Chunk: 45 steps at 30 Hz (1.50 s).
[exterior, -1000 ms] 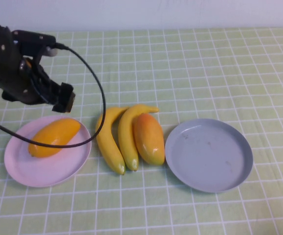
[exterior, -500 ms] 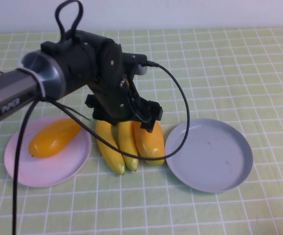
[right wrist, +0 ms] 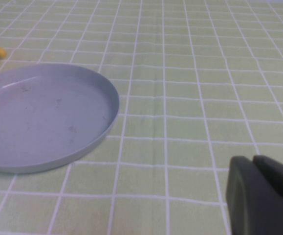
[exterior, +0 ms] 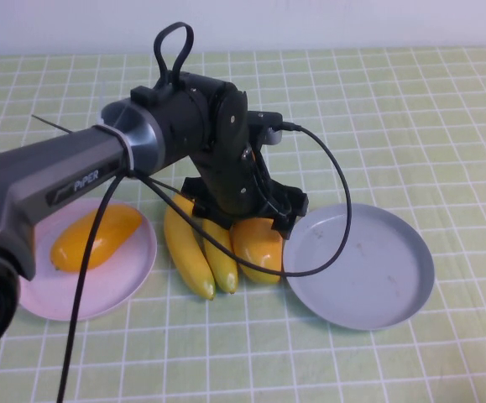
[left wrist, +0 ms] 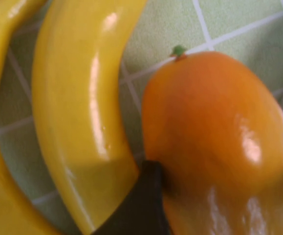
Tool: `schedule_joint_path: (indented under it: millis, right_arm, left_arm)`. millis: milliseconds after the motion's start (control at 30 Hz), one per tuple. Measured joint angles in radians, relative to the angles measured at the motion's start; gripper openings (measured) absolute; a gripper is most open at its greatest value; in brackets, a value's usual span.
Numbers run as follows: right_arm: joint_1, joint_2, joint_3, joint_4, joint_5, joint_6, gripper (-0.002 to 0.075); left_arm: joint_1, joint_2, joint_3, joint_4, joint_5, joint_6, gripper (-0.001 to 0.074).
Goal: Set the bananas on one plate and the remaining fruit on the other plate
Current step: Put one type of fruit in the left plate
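Observation:
Two bananas lie side by side mid-table, with an orange mango-like fruit touching their right side. My left gripper hangs open directly over that fruit. In the left wrist view one dark finger sits in the gap between a banana and the fruit; the other finger is out of view. A second orange fruit lies on the pink plate. The grey-blue plate holds nothing. My right gripper is shut, low over the cloth beside the grey-blue plate.
A green checked cloth covers the table. The left arm's black cable loops over the grey-blue plate's near-left rim, and another cable drapes across the pink plate.
My left arm has swung right from beside the pink plate to above the bananas and the orange fruit, then shifted further right and lower over the fruit. Its jaws stayed open.

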Motion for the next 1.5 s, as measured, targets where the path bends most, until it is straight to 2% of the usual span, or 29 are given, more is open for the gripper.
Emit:
schedule_joint_path:
  millis: [500,567,700,867,1000,1167,1267,1400,1500]
  right_arm:
    - [0.000,0.000,0.000,0.000,0.000,0.000,-0.0015]
    - [0.000,0.000,0.000,0.000,0.000,0.000,-0.0015]
    - [0.000,0.000,0.000,0.000,0.000,0.000,-0.0015]
    - [0.000,0.000,0.000,0.000,0.000,0.000,-0.0015]
    - [0.000,0.000,0.000,0.000,0.000,0.000,-0.0015]
    - [0.000,0.000,0.000,0.000,0.000,0.000,-0.0015]
    - [0.000,0.000,0.000,0.000,0.000,0.000,-0.0015]
    - [0.000,0.000,0.000,0.000,0.000,0.000,-0.0015]
    - [0.000,0.000,0.000,0.000,0.000,0.000,-0.0015]
  left_arm:
    - [0.000,0.045,-0.005,-0.003,-0.013,0.000,0.0668]
    - [0.000,0.045,-0.005,-0.003,-0.015,0.000,0.0645]
    - [0.000,0.045,-0.007,-0.003,-0.015,0.000,0.0526]
    - [0.000,0.045,-0.009,-0.003,-0.013,0.009,0.0528]
    - [0.000,0.045,-0.068,-0.003,0.057,0.030,0.0528]
    - [0.000,0.045,-0.258,0.018,0.260,0.110,0.0528]
    - [0.000,0.035,-0.337,0.040,0.294,0.194,0.0528]
    - [0.000,-0.026,-0.331,0.063,0.313,0.249,0.0528]
    - [0.000,-0.112,-0.260,0.118,0.315,0.258,0.0527]
